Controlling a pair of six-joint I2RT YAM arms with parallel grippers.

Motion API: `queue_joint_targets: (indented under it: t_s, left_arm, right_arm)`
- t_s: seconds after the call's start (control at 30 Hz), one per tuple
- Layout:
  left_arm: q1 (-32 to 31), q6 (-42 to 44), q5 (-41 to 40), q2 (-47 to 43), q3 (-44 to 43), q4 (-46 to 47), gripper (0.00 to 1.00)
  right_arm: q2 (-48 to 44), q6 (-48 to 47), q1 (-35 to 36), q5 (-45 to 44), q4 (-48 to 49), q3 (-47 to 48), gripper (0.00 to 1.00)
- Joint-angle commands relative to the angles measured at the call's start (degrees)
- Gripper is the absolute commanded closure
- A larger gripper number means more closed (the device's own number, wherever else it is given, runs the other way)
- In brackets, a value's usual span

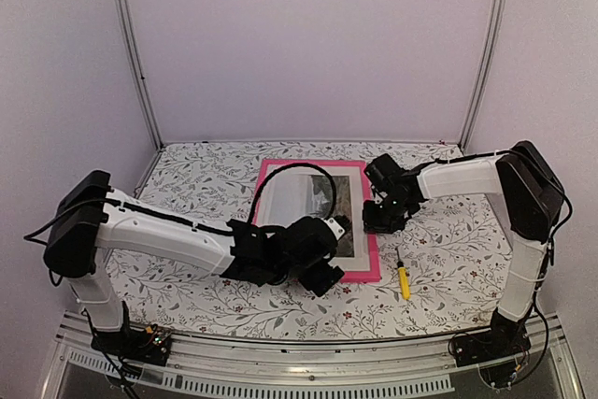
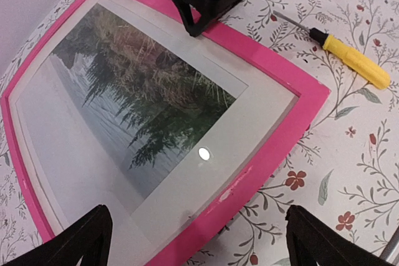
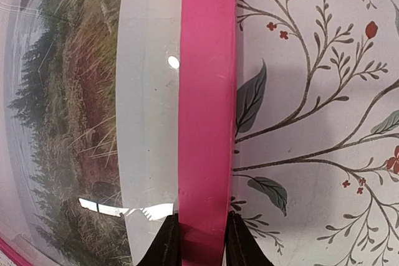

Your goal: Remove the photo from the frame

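Observation:
The frame, with its narrow bright pink border, lies face up on the flowered tablecloth, and the photo sits inside it behind glass. In the right wrist view my right gripper has one finger on each side of the frame's right-hand pink border and is shut on it. The photo's white margin and trees show to the left. My left gripper hovers wide open above the frame's near side, touching nothing. Beyond it the photo and the right gripper show.
A yellow-handled screwdriver lies on the cloth just right of the frame's near right corner, also seen as the screwdriver in the left wrist view. A black cable loops over the frame. Metal posts stand at the back corners.

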State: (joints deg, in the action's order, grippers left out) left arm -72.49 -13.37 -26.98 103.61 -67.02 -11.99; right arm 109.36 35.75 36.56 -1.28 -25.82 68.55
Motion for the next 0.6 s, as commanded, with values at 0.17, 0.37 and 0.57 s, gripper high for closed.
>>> queue_joint_targets:
  t_s: [0.17,0.37,0.57]
  left_arm:
    - [-5.6,5.0,-8.3,7.5,-3.9,-4.8,0.01]
    - [-7.2,6.5,-10.6,10.1,-4.3,-5.5,0.01]
    - [-7.9,9.9,-14.7,13.6,-6.2,-6.2,0.01]
  right_arm:
    - [0.0,0.4,0.4,-4.7,-7.7,7.4,0.95]
    - [-1.1,0.5,0.4,-5.0,-10.3,9.7,0.96]
    - [-2.7,0.3,0.6,-5.2,-12.5,11.6,0.97]
